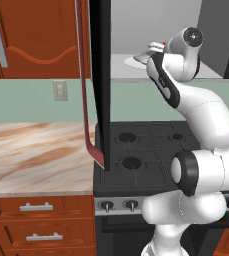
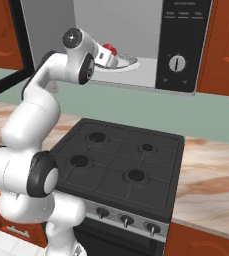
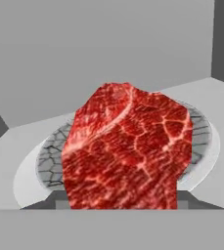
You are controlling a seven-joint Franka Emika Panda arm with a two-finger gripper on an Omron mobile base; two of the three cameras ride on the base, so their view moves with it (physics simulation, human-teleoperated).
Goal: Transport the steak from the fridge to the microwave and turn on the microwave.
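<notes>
One steak (image 3: 128,151) clamped in gripper (image 3: 123,207) above microwave (image 2: 178,45) plate (image 3: 201,132); early release risks off-centre landing, blocking door (image 1: 100,85).

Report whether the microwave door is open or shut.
Open: the microwave door swings out edge-on, exposing the grey interior and round plate.

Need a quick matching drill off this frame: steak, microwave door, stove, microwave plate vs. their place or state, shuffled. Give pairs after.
Things:
1. steak
2. microwave door
3. stove
4. round plate

Place or state:
A. swung open
B. on the microwave floor, under the meat
C. between the gripper fingers, inside the microwave
D. below the microwave, burners bare

Pairs: 1-C, 2-A, 3-D, 4-B
</notes>
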